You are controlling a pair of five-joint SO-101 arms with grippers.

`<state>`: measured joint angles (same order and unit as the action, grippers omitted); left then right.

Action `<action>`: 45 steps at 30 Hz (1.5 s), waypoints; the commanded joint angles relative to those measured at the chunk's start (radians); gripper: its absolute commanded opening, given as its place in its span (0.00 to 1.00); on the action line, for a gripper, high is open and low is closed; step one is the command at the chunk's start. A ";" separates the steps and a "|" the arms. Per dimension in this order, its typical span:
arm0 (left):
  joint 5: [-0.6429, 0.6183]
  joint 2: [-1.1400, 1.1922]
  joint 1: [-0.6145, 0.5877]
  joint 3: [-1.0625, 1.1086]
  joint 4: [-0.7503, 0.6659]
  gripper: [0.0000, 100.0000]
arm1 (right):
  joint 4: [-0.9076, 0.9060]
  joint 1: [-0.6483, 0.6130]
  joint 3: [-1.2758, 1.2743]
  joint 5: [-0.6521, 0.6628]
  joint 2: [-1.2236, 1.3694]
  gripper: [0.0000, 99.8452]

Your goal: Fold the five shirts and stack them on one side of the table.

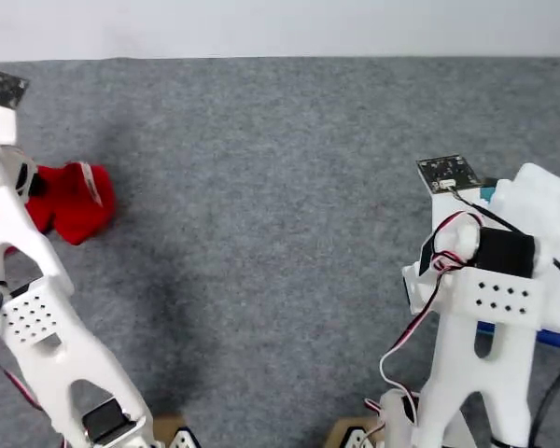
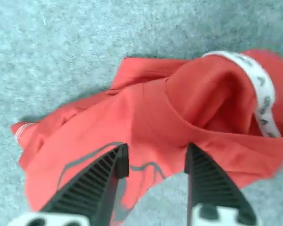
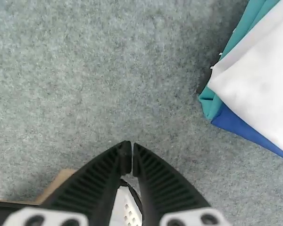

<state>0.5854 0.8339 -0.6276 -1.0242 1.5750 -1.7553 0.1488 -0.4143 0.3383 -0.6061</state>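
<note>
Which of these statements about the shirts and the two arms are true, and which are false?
1. The left pincer is open above the red shirt. True.
2. The red shirt lies neatly folded. False: it is crumpled, with its collar turned up.
3. The right pincer is shut and holds nothing. True.
4. The stack of folded shirts has a red shirt on top. False: a white shirt is on top, with teal and blue edges showing under it.
</note>
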 commanded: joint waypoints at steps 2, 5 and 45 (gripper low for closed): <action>-0.008 0.012 -0.002 -0.070 0.020 0.25 | -0.035 -0.010 0.006 -0.012 -0.028 0.01; -0.005 0.091 -0.002 -0.058 -0.026 0.26 | -0.035 -0.010 0.006 -0.012 -0.027 0.01; -0.534 -0.344 0.956 -0.418 0.180 0.00 | -0.041 -0.010 0.006 -0.012 -0.038 0.01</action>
<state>0.0713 0.5485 0.3115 -1.5351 1.7346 -1.7553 0.1488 -0.4143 0.3383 -0.6061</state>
